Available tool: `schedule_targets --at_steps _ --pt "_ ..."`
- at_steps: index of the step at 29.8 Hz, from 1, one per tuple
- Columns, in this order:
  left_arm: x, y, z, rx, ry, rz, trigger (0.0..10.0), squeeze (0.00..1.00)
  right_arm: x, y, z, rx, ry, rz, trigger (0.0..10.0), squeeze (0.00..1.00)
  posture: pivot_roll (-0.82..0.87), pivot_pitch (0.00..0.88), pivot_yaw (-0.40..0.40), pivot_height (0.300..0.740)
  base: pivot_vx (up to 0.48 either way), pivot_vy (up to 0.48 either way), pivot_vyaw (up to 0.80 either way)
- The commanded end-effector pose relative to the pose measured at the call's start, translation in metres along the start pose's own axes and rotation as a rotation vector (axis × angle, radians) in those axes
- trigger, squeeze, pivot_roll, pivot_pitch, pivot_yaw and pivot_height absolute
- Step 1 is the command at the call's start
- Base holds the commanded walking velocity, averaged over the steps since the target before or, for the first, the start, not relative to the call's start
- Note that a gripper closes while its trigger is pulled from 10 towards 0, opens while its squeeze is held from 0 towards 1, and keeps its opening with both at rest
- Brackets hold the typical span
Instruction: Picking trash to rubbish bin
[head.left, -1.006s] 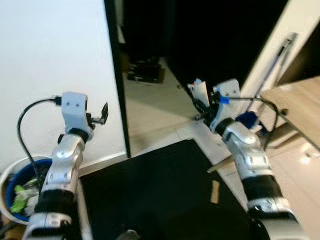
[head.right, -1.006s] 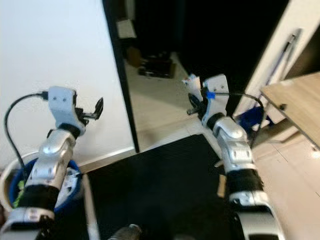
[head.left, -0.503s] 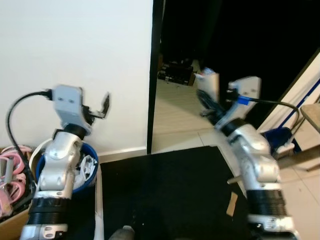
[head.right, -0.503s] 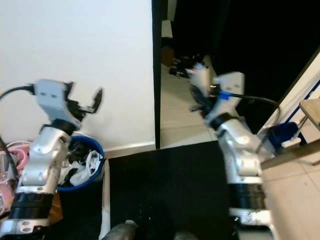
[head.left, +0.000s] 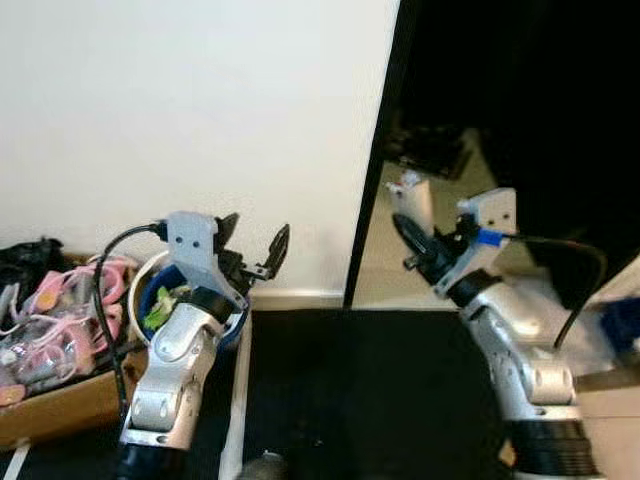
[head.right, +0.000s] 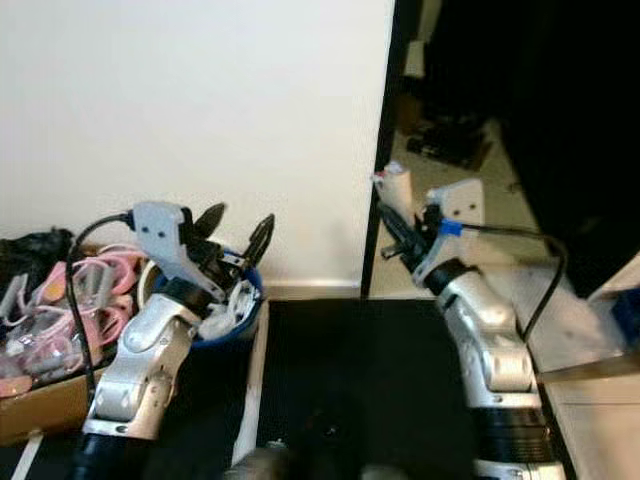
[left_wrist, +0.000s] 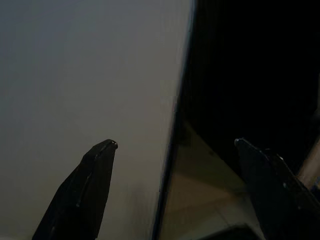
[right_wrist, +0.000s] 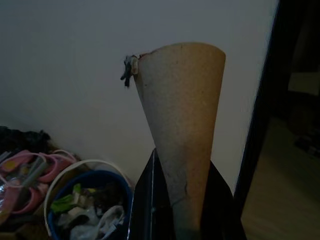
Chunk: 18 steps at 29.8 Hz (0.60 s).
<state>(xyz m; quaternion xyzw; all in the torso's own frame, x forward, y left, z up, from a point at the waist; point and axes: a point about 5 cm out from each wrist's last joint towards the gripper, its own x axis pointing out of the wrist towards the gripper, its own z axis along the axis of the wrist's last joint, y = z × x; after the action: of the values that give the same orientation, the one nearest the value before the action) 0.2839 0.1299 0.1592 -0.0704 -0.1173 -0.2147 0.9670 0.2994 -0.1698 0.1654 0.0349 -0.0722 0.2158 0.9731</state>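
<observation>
Turning has brought the rubbish bin (head.right: 245, 305) nearer; right end effector (right_wrist: 180, 200) pinching the cardboard piece (right_wrist: 182, 125) must reach over it, left end effector (head.left: 255, 245) spread.

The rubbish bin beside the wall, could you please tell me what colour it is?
Blue, with a pale rim around it; the rubbish bin shows best in the right wrist view.

Left arm hides part of the blue bin (head.right: 245, 300); cardboard box (head.left: 60, 400) cut off at frame edge; room past the doorway (head.left: 520, 90) too dark.
</observation>
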Motion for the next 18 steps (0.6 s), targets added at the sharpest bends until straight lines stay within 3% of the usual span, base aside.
schedule_targets --at_steps 1,5,10,18 --pt "0.004 0.007 -0.001 -0.005 0.005 0.03 10.0 0.0 0.006 0.004 0.002 -0.001 -0.014 0.029 10.0 0.0 -0.04 0.0 -0.044 0.74 0.0 0.0 0.66" --pt "0.01 0.003 0.004 -0.02 -0.017 -0.006 10.0 0.0 0.013 0.011 -0.002 0.007 -0.008 0.064 10.0 0.0 -0.04 0.0 -0.046 0.74 0.0 0.0 0.66" --pt "0.004 -0.012 -0.005 -0.021 0.019 -0.071 10.0 0.0 0.011 0.01 -0.003 0.021 -0.005 0.062 10.0 0.0 -0.04 0.0 -0.037 0.74 0.0 0.0 0.66" --pt "0.006 -0.006 -0.006 -0.022 0.01 -0.052 10.0 0.0 0.013 0.01 -0.006 0.022 0.003 0.082 10.0 0.0 -0.03 0.0 -0.04 0.74 0.0 0.0 0.66"
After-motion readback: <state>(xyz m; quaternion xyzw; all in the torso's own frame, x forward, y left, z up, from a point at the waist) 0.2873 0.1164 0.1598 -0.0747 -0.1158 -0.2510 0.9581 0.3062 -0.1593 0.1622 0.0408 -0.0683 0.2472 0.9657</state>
